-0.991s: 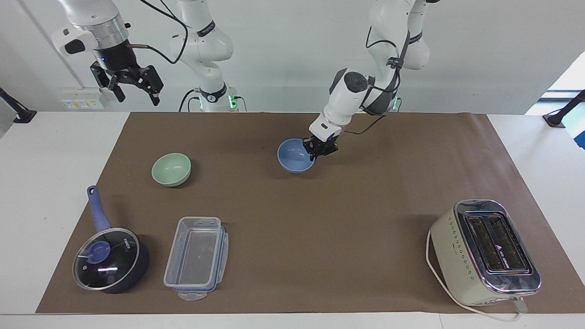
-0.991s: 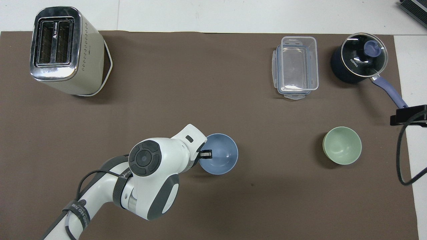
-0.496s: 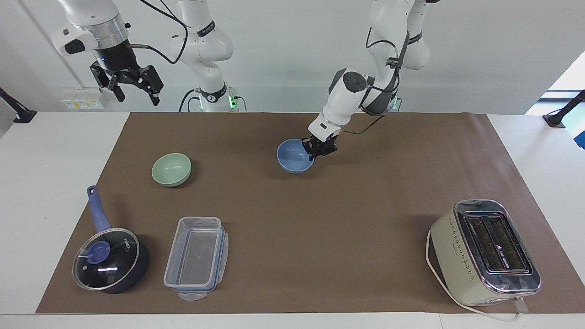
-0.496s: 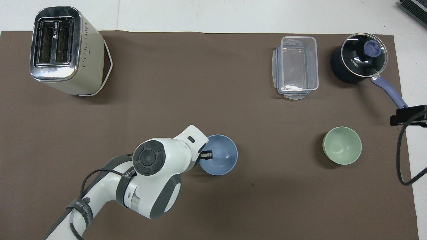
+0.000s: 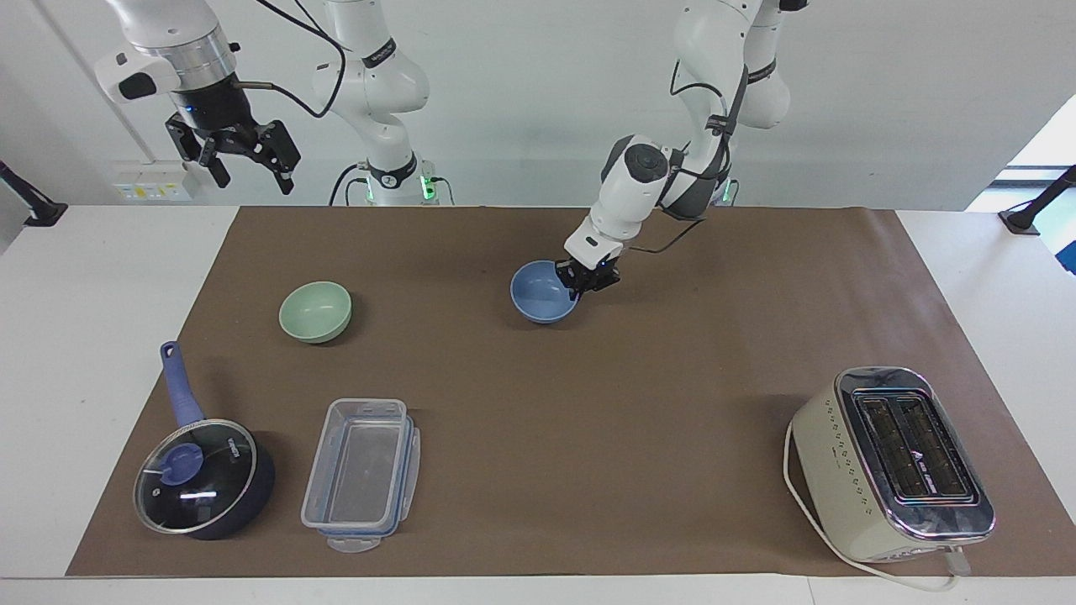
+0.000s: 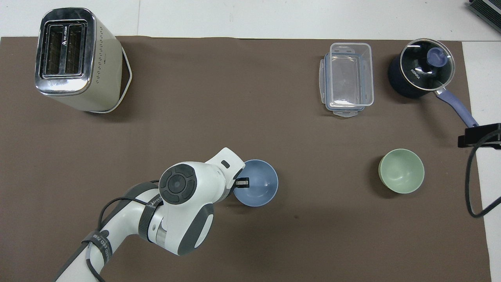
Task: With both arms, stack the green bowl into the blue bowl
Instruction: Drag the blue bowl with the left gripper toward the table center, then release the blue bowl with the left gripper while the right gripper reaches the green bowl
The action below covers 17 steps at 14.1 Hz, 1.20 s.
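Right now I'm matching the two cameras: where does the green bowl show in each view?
Facing view: green bowl sits mid-height toward the picture's left.
Overhead view: green bowl sits mid-height toward the picture's right.
Shared landmark: the clear container, farther from the robots than the bowl.

Robot lab, white arms (image 5: 639, 181), brown mat (image 5: 588, 403)

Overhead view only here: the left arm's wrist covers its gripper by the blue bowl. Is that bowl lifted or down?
Observer: Down, it appears. The blue bowl sits on the brown mat, with the left gripper at its rim.
Operator: And the right gripper?
Observer: The right gripper waits high at the right arm's end of the table, over neither bowl, its fingers open.
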Available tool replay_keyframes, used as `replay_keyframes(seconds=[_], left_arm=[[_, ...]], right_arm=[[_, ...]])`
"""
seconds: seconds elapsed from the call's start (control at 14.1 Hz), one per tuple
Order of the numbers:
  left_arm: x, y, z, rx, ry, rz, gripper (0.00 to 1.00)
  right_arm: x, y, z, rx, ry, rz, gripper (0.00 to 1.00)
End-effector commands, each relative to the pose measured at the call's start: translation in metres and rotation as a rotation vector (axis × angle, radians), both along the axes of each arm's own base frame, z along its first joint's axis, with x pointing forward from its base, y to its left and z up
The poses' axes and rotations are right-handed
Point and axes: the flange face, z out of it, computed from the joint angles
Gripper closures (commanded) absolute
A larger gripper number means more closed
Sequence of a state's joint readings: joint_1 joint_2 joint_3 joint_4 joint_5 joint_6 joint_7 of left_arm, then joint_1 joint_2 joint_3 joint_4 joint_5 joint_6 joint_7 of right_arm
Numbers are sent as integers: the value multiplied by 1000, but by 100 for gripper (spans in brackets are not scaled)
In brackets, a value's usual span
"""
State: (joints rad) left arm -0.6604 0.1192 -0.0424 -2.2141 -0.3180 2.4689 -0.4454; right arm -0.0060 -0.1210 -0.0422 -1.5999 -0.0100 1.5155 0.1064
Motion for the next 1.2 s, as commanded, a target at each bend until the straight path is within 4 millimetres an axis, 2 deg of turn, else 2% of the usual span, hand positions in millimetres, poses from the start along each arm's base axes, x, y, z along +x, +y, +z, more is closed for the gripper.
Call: replay_keyframes(seconds=[0.0,0.14,0.21,0.28,0.35,0.42,0.57,0.71,0.85,0.99,1.13], left_arm=[[1,1,2,11,-9,12,45],[3,2,6,7,-13,13,25],[3,3,11,7,-7,11,23],[6,6,19,8,0,10,10],[11,14,30,7,8,15,0],[18,25,45,3,10,27,0],[21,52,77,23,2,-13,0],[28,97,113,40,-9,-60,0],[48,129,150,82,-51,-141,0],[60,147,180,157,-60,-224,0],[75,174,201,163,-84,-231,0]], right_arm=[[-6,-5,3,3,0,22,0],[-7,-5,2,5,-6,20,0],[-5,-5,-2,5,-3,22,0],[-2,-6,-13,7,7,22,0],[1,-8,-26,7,9,33,0],[4,-15,-40,6,4,36,0],[9,-17,-56,3,-9,59,0],[12,-18,-81,6,26,85,0],[13,-23,-105,7,32,86,0],[14,-30,-131,6,33,110,0],[13,-37,-151,6,30,120,0]])
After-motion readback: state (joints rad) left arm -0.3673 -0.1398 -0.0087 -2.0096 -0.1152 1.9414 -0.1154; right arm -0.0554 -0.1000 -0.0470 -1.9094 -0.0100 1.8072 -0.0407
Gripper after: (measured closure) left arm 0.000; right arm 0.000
